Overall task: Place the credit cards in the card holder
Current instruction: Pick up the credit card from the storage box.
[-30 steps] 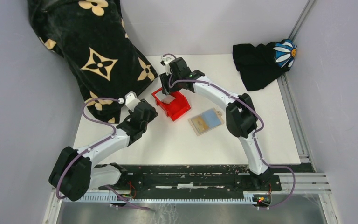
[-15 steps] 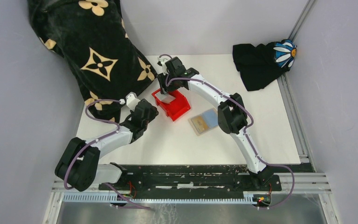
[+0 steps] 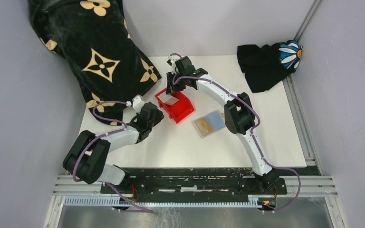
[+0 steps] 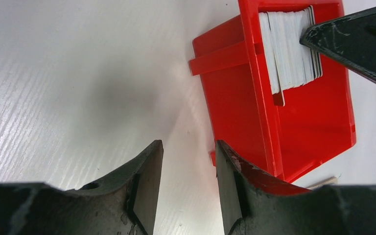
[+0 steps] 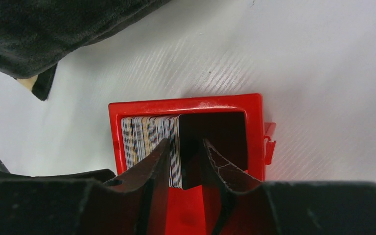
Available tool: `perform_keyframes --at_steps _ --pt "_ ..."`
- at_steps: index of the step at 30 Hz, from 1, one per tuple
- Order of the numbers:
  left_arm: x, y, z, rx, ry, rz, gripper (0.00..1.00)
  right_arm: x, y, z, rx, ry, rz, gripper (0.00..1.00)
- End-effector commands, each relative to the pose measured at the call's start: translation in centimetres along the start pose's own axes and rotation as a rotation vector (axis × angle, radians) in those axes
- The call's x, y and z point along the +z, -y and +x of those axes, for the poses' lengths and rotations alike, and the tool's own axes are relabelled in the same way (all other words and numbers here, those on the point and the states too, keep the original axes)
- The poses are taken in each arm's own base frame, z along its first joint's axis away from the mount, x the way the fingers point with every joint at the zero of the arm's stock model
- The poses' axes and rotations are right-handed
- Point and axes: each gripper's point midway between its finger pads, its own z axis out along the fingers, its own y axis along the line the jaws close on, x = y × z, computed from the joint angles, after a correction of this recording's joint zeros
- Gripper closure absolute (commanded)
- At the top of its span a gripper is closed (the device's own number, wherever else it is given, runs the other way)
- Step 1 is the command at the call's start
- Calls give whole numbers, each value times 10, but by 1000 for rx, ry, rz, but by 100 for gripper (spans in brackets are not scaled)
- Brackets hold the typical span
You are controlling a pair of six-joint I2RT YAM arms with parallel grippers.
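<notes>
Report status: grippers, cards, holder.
Right gripper open, down in red plastic bin, fingers straddling end of grey card stack. Left gripper open, empty, beside bin. Tan folding card holder lies open, untouched. Right arm's elbow overlaps holder's edge in top view.

White table [image 3: 171,147], red bin [image 3: 179,115], open tan card holder [image 3: 208,124], flower-patterned black blanket [image 3: 100,57], black daisy cloth [image 3: 266,64]

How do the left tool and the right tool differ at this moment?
The left tool hangs over the table beside the red bin; the right tool reaches inside that bin. The left tool brackets nothing; the right tool straddles the end of the credit cards. Both are black and close to the bin.
</notes>
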Motion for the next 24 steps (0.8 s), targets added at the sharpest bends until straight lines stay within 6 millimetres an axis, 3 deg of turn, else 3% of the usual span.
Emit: perform_keyframes --at_steps 1,10,24 --pt "8 24 -12 -57 26 50 49 -15 -18 -11 33 34 -50 69" --pt "18 33 -11 -49 13 56 51 -39 -37 -28 13 84 -68 71" --pt "19 34 -12 -40 16 53 51 -58 -39 -35 -20 126 -27 79"
